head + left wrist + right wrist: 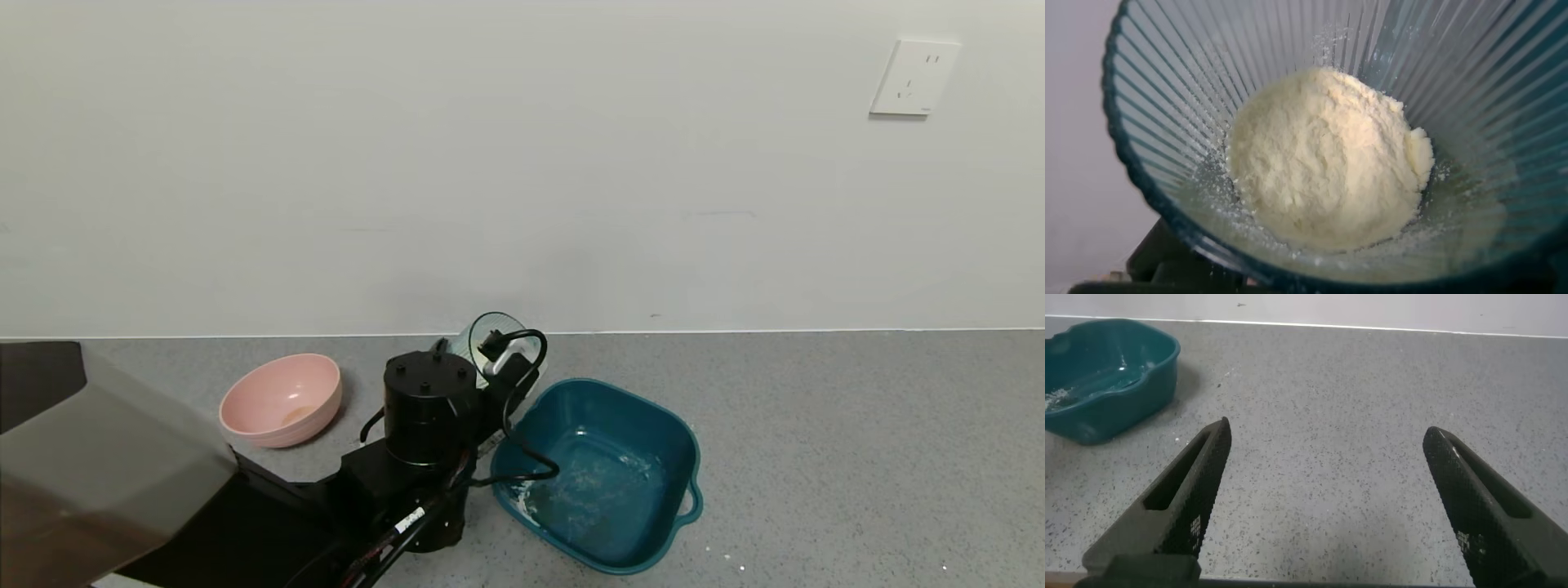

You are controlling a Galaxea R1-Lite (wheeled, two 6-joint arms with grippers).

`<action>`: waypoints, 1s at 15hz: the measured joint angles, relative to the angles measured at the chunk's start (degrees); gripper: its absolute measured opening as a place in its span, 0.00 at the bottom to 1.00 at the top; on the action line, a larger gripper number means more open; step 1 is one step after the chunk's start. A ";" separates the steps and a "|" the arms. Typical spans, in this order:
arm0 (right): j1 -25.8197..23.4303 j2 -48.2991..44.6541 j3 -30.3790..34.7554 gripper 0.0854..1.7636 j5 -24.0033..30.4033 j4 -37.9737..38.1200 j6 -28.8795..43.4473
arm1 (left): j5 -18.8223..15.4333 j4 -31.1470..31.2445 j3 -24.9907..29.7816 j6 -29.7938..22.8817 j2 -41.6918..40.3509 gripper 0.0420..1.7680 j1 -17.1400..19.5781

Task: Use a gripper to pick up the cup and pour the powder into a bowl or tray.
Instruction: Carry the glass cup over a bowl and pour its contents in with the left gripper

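Observation:
My left gripper point(504, 359) is shut on the clear ribbed cup point(490, 331) and holds it up, tilted, just beyond the far left corner of the dark teal basin point(682, 445). In the left wrist view the cup point(1167, 98) fills the frame, with a clumpy heap of cream powder point(1327, 159) lying inside it. A thin scatter of white powder point(608, 482) lies on the basin's floor. My right gripper point(1327, 433) is open and empty over bare grey table top, with the basin point(1151, 371) farther off; it does not show in the head view.
A round pink bowl point(282, 400) stands on the grey table top to the left of my left arm. A white wall runs along the back with a socket point(914, 77) at upper right. A few white specks point(735, 559) lie on the table top near the basin.

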 joint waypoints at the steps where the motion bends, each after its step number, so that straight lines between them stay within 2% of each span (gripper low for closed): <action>1: 0.00 0.00 0.00 0.97 0.00 0.00 -0.02 | 0.00 -0.09 0.20 1.71 0.00 0.72 -0.22; 4: 0.00 0.00 0.00 0.97 0.00 0.00 0.01 | -0.04 -0.13 0.74 8.41 -0.11 0.72 -0.52; 11: 0.00 0.00 0.00 0.97 0.00 0.00 0.00 | -0.06 -0.22 1.57 19.48 -0.56 0.72 -2.33; 15: 0.00 0.00 0.00 0.97 0.00 0.00 0.00 | 0.22 -1.38 2.49 28.72 -1.05 0.72 -3.29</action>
